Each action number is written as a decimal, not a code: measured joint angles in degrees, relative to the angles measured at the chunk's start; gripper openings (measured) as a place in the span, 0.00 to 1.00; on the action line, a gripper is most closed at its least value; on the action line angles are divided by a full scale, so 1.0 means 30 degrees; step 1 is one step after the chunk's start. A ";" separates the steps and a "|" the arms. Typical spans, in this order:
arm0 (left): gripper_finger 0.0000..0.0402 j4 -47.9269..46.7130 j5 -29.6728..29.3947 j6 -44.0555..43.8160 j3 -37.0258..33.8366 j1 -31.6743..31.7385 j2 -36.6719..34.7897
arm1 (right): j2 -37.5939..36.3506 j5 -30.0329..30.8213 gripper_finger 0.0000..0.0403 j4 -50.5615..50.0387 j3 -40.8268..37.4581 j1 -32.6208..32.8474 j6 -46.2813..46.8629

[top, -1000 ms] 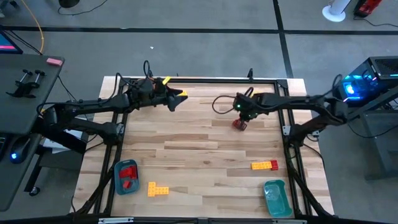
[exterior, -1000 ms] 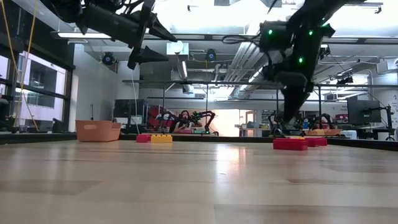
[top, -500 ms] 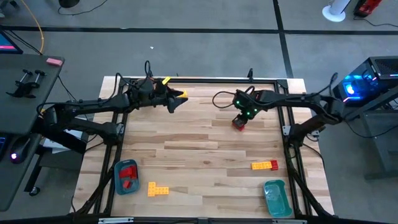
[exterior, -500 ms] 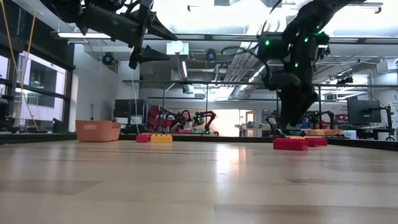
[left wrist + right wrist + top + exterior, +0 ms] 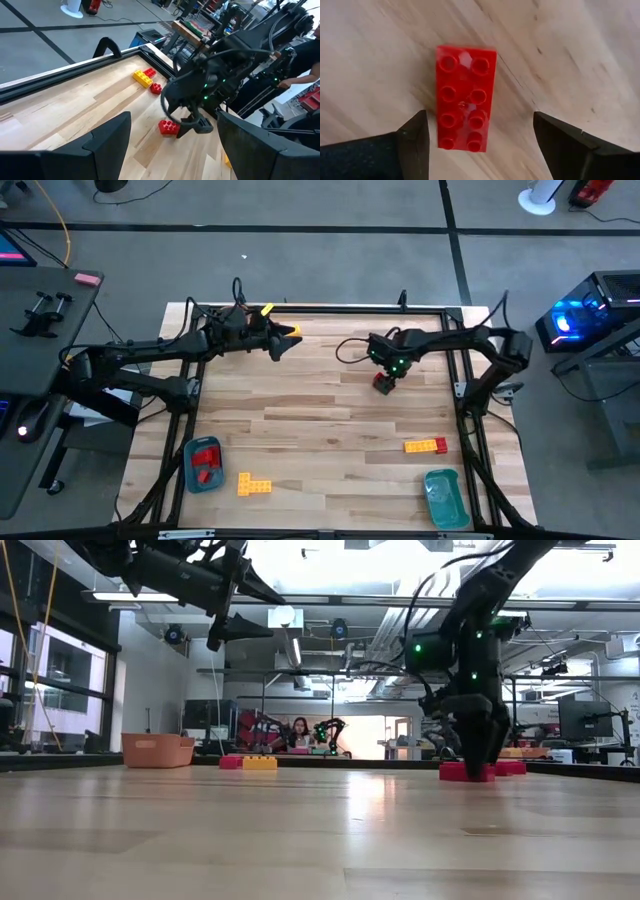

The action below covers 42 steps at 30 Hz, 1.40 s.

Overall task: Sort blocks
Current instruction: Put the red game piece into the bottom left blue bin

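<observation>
teal tray (image 5: pixel 443 497), orange tray (image 5: pixel 204 464), pink eraser (image 5: pixel 88 278).

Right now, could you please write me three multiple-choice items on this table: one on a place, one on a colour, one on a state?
1. Where is the right claw?
A. Over the teal tray
B. Above the red block near the table's middle
C. Off the table

2. What colour is the block between the right claw's fingers?
A. Blue
B. Yellow
C. Red

3. How does the right claw stand?
A. Open, fingers clear of the block
B. Shut on the block
C. Shut on nothing

Answers: 1 B, the high view shows it over the block; 2 C, the right wrist view shows red studs; 3 A, there are gaps on both sides of the block.
</observation>
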 joint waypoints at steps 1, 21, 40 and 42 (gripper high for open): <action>0.70 0.0000 -0.0040 0.0007 0.0000 0.0000 0.0000 | 0.0240 -0.0050 0.63 -0.0040 0.0004 0.0028 -0.0087; 0.70 0.1968 -0.1539 0.7664 0.0834 -0.0060 0.0015 | -0.1036 -0.0693 0.01 -0.0846 0.2853 0.0032 -0.1331; 0.70 0.1716 -0.2230 3.1347 0.2565 -0.4592 0.3053 | 0.1705 -1.1529 0.00 -0.1805 1.4058 0.0667 -0.5536; 0.70 0.2431 -0.2711 3.1090 0.2565 -0.4831 0.3387 | 0.2229 -1.1558 0.00 -0.2883 1.4583 0.0824 -0.5973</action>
